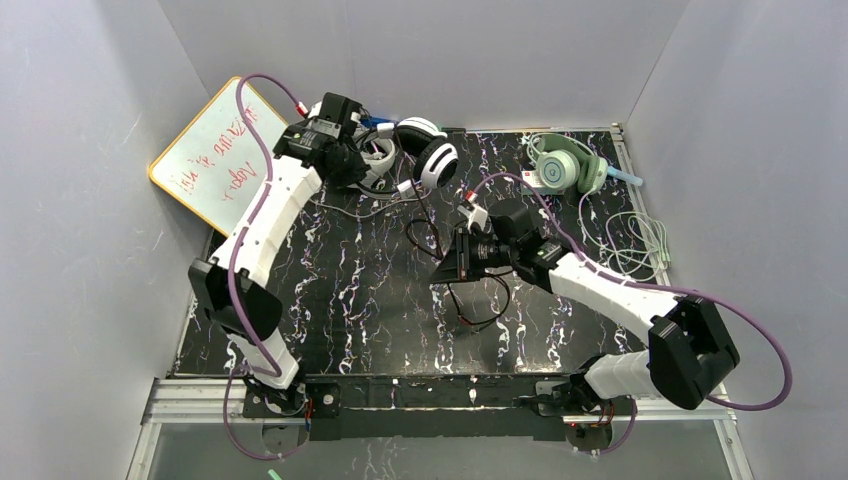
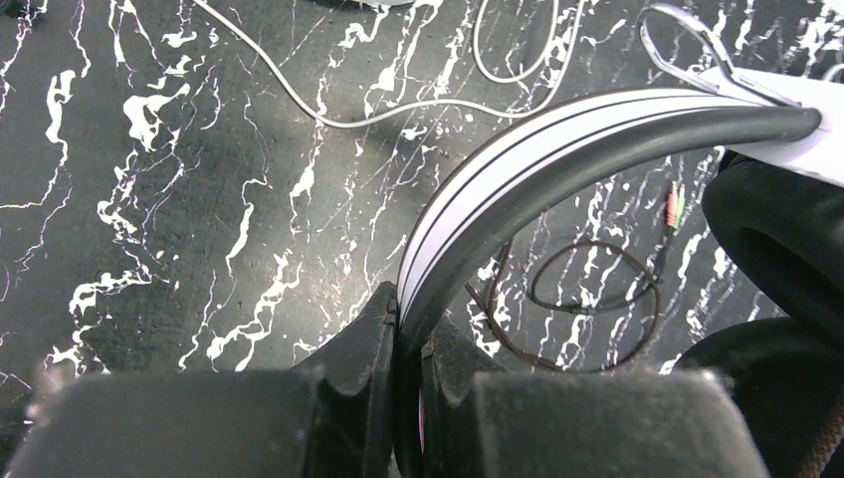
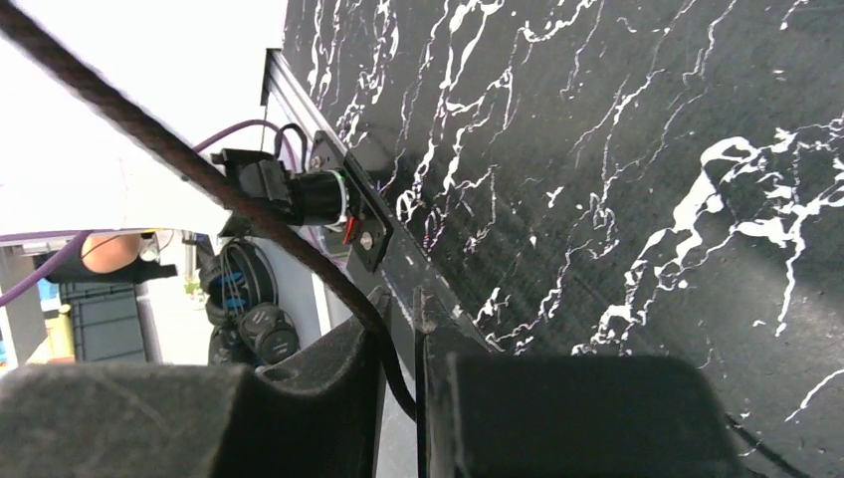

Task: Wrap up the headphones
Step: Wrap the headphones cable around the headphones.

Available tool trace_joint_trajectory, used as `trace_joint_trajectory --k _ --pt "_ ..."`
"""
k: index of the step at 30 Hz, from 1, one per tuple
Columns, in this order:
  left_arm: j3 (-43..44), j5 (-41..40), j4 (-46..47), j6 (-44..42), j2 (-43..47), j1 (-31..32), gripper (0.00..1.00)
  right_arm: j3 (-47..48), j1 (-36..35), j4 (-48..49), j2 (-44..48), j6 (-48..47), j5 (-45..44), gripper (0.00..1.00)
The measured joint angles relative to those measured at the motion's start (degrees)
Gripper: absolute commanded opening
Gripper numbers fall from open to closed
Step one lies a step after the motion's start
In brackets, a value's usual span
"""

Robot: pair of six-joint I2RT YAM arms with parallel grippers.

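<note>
None wrapped yet, I judge. Mint-green headset (image 1: 560, 172) far right, pale cable (image 1: 640, 245) sprawled. Black-and-white headset (image 1: 437, 162) at far edge, my left gripper (image 2: 408, 344) clenched on its band. Black cable (image 3: 149, 132) loose mid-mat, between right gripper (image 3: 400, 319) fingers; grip unclear.

I see two arms alike: white shells broken by black joint housings, left arm (image 1: 270, 205) and right arm (image 1: 610, 285). A purple cable (image 1: 255, 110) loops free behind the left hand (image 2: 408, 329); a second purple cable (image 1: 770, 350) runs behind the right hand (image 3: 400, 311). Both hands end in matt black, blocky fingers (image 2: 338, 388), with a black box (image 1: 512, 218) just behind each.
</note>
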State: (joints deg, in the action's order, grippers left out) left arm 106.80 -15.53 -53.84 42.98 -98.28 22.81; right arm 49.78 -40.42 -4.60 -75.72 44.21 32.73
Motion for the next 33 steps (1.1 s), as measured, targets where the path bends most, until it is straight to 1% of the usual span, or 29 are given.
trace_joint_trajectory --k 2,6,11,16,20,23,25,27,31,33 --pt "0.1 1.6 -0.5 -0.4 1.5 -0.2 0.0 -2.7 0.1 3.7 0.3 0.0 -0.6 0.28" --pt "1.7 5.3 -2.0 -1.4 4.4 -0.5 0.0 -7.8 0.8 11.5 1.2 -1.4 -1.6 0.29" --pt "4.0 11.3 -2.7 -2.6 8.2 -0.5 0.0 -8.9 2.7 18.0 0.4 -4.1 -1.6 0.29" --pt "0.0 18.4 -1.1 -3.7 13.7 -0.5 0.0 -8.9 4.6 23.6 -3.7 -7.3 -1.4 0.29" --pt "-2.5 22.7 -0.3 -4.7 15.5 -0.5 0.0 -8.9 7.6 27.8 -8.7 -8.3 0.3 0.28" --pt "-4.7 25.0 0.7 -5.3 15.7 -0.5 0.0 -8.9 9.8 31.3 -11.7 -8.2 1.4 0.24" --pt "-6.2 26.1 1.4 -5.9 15.8 -0.5 0.0 -8.9 11.4 34.3 -14.1 -7.7 2.7 0.15" --pt "-7.9 27.2 1.8 -6.8 16.0 -0.5 0.0 -8.7 12.9 36.7 -16.4 -6.6 4.4 0.02" --pt "-12.0 28.8 2.8 -9.7 17.1 -0.5 0.0 -7.7 16.6 42.8 -21.2 -2.1 9.8 0.01" --pt "-14.5 29.8 3.1 -11.8 17.9 -0.5 0.0 -6.5 18.5 44.2 -22.9 -0.4 11.8 0.01"
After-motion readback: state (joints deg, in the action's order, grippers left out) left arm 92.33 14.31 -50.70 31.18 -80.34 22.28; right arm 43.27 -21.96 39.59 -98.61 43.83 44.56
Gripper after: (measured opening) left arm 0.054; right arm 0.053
